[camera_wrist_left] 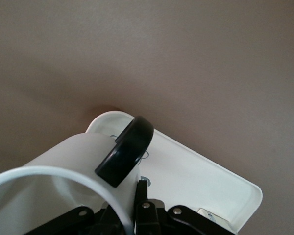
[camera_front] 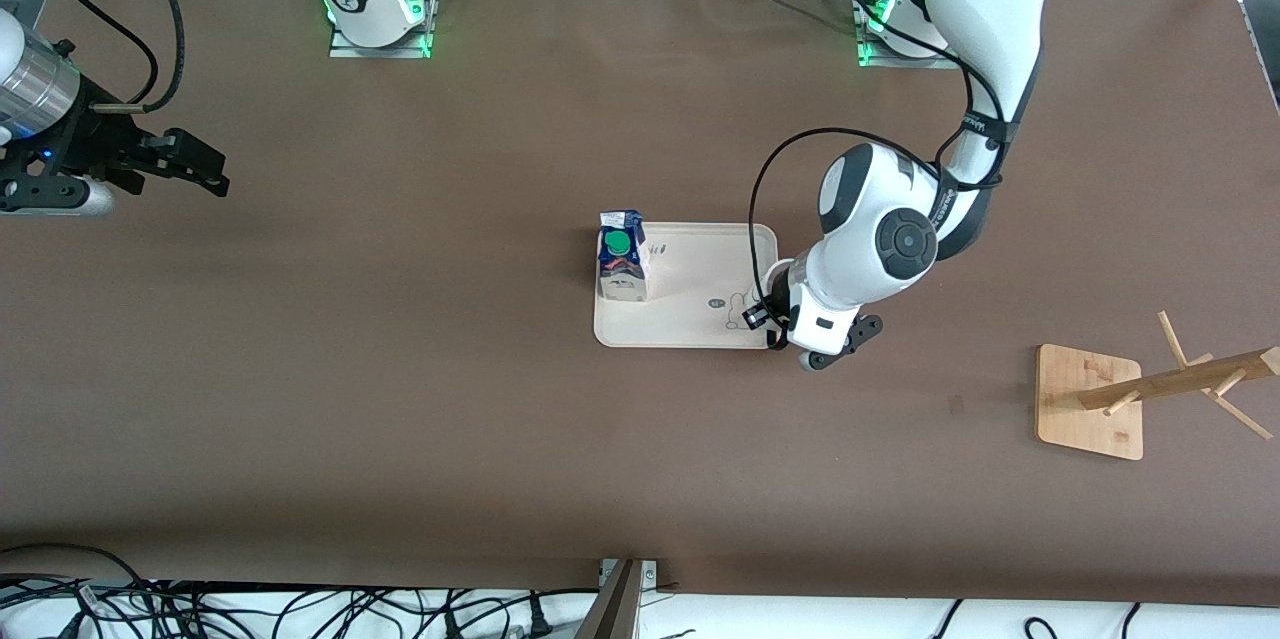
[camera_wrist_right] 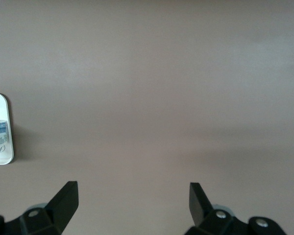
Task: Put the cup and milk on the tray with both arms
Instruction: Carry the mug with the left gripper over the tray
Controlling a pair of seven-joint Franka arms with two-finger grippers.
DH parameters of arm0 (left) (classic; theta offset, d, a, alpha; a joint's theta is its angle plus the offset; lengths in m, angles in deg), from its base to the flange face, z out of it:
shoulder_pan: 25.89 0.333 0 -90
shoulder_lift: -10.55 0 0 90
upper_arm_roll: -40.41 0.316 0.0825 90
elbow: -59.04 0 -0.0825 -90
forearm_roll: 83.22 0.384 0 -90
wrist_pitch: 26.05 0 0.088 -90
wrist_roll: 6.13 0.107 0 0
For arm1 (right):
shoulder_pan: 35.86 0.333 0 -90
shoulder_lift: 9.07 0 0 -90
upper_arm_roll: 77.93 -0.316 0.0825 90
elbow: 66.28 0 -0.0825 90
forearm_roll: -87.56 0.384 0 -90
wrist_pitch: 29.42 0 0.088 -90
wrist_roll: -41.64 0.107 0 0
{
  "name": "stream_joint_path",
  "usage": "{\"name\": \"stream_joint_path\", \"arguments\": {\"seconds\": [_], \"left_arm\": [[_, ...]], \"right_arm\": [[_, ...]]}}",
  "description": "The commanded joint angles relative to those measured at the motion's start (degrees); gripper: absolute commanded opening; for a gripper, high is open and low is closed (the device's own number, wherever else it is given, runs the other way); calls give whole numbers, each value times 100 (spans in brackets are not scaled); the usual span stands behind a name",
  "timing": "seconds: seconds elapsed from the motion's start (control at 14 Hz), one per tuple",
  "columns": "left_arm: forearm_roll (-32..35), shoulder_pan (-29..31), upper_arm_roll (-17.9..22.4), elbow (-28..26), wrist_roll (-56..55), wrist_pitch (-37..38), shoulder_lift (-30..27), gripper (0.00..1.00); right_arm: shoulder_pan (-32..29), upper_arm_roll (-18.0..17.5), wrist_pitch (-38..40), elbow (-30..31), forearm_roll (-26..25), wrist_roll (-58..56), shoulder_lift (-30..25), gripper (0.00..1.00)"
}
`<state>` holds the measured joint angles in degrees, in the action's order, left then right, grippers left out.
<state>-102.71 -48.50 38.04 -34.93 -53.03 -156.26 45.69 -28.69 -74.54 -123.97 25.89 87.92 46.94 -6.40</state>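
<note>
The milk (camera_front: 622,264) is home: the little gable-top carton, blue and white with its round green cap, stands upright on the tray (camera_front: 700,264), at the edge toward the right arm's end of the counter (camera_front: 400,399). That half looks done. The cup (camera_wrist_left: 54,196) is what's left, and it's close: the left pincer (camera_front: 775,314) is closed on the mug's white rim, over the tray's corner toward the left arm's end. In the left wrist view the glossy black handle sticks out above the smooth cream tray; whether the mug's base touches it, I cannot tell. Lowering and letting go seem to remain. The right pincer (camera_wrist_right: 132,200) waits with its fingers spread wide and empty, over bare matte brown counter well apart from the tray. A wooden rack (camera_front: 1090,401) sits apart, toward the left arm's end.
</note>
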Motion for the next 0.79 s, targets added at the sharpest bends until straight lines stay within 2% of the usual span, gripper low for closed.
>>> {"name": "stream_joint_path", "arguments": {"seconds": [0.0, 0.43, 0.71], "left_arm": [[-108, -190, -9, 195, -441, 84, 143, 0], [-99, -656, -9, 195, -627, 75, 195, 0], [-99, -691, -9, 186, -609, 40, 318, 0]], "right_arm": [[-84, -40, 33, -120, -18, -64, 58, 100], [-101, -40, 33, -120, -18, -73, 93, 100], [-101, -32, 33, -120, -18, -73, 102, 100]]}}
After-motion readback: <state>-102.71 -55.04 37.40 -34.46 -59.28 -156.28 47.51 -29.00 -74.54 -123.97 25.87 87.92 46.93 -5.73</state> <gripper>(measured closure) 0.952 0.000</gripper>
